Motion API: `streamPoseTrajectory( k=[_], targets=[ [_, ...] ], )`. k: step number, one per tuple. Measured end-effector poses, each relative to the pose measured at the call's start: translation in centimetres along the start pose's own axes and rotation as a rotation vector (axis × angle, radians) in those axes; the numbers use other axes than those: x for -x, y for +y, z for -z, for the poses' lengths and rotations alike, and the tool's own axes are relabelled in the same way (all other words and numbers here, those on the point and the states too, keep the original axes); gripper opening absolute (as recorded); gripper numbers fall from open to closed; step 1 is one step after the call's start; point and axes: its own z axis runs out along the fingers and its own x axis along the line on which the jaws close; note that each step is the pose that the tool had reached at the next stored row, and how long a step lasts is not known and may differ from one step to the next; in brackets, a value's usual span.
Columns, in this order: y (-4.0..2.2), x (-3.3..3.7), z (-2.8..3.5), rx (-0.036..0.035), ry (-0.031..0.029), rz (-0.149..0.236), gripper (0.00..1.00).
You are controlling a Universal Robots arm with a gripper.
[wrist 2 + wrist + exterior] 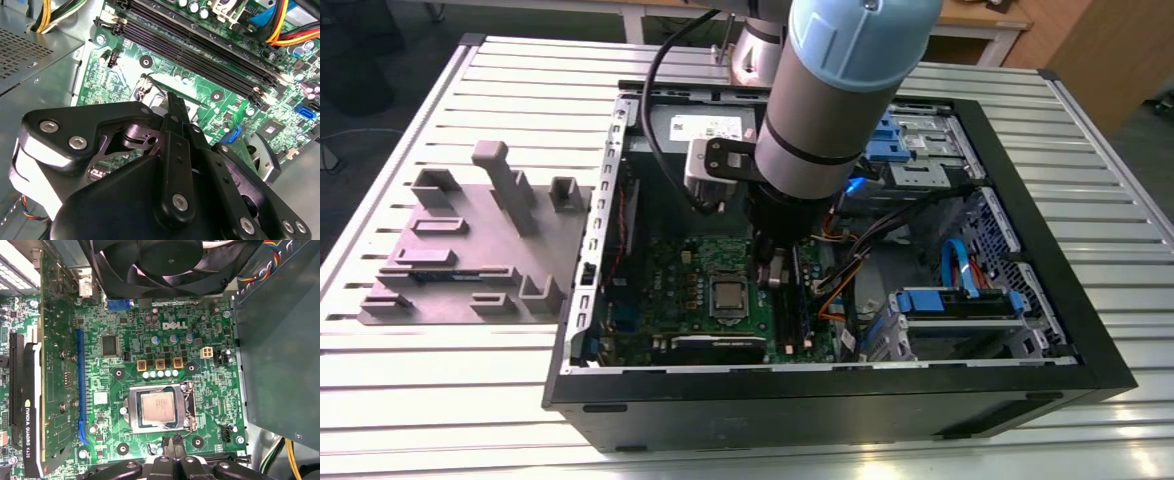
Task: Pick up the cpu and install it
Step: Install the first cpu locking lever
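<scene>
As we sweep from the exterior view's left, the grey moulded fixture (454,250) sits on the slatted table (440,400), its small pockets hard to make out. Next comes the open computer case (854,400), and inside it the green motherboard (680,280). There's the cpu (724,293), lying flat in its socket near the board's middle. We see it far better in the first wrist view: the cpu (157,407) is framed by the metal socket bracket (187,407).

Just beside it toward the exterior view's right, the gripper (771,285) hangs low over the board, its body partly hidden by the arm (834,100). In the first wrist view the gripper (176,442) shows its jaws pressed together with nothing between them, just short of the socket's edge. In the second wrist view the gripper (172,100) covers the cpu, and the long black memory slots (200,55) run beyond.

The first wrist view adds the black fan (165,260), cut off at the frame, and the graphics card (30,405) with print along its edge. The grey box carries a white label (704,127), too small to read. Further right, the blue drive brackets (947,300) are mostly in plain view beside cables.
</scene>
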Motion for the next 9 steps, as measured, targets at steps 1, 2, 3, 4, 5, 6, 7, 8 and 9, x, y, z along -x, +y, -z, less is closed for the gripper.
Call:
streamPoseTrajectory(
  k=[1, 2, 3, 4, 5, 6, 7, 8, 9],
  targets=[
    [-0.02, -0.04, 0.0, 0.0, 0.0002, 0.001, 0.1],
    [-0.03, -0.09, -0.01, 0.0001, 0.0002, 0.002, 0.1],
    [-0.04, -0.14, -0.01, 0.0, 0.0006, 0.002, 0.1],
    [-0.04, -0.18, -0.02, -0.0002, 0.0024, 0.002, 0.1],
    [-0.05, -0.21, -0.04, -0.0005, 0.0058, 0.002, 0.1],
    [-0.05, -0.24, -0.04, -0.0008, 0.0097, 0.002, 0.1],
    [-0.06, -0.25, -0.04, -0.001, 0.0138, 0.002, 0.1],
    [-0.07, -0.26, -0.06, -0.0014, 0.018, 0.001, 0.1],
    [-0.07, -0.27, -0.08, -0.0018, 0.0221, 0.001, 0.1]
  ],
)
